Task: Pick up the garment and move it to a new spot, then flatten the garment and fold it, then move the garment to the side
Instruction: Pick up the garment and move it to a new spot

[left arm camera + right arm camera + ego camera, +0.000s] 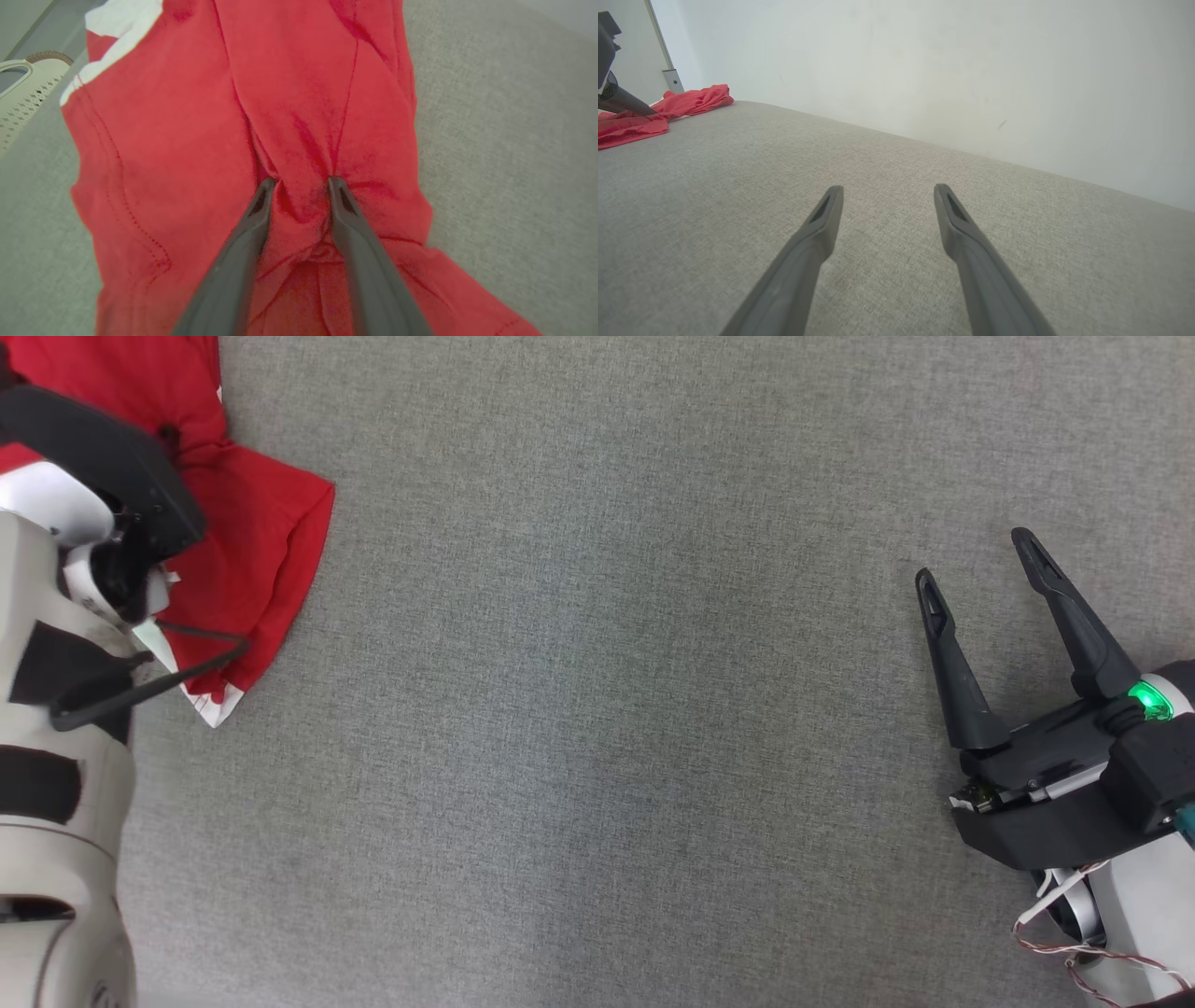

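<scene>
The red garment with white trim lies crumpled at the far left of the grey fabric surface. In the left wrist view my left gripper presses down into the garment, and a ridge of red cloth is pinched between its fingertips, with creases running out from them. In the head view the left wrist housing covers those fingers. My right gripper hovers open at the right, far from the cloth, with nothing between its fingers. The right wrist view shows the garment at its far left.
A pale perforated basket stands off the surface beyond the garment. A plain white wall runs behind the surface's far edge. Bare grey fabric spans the stretch between the two arms.
</scene>
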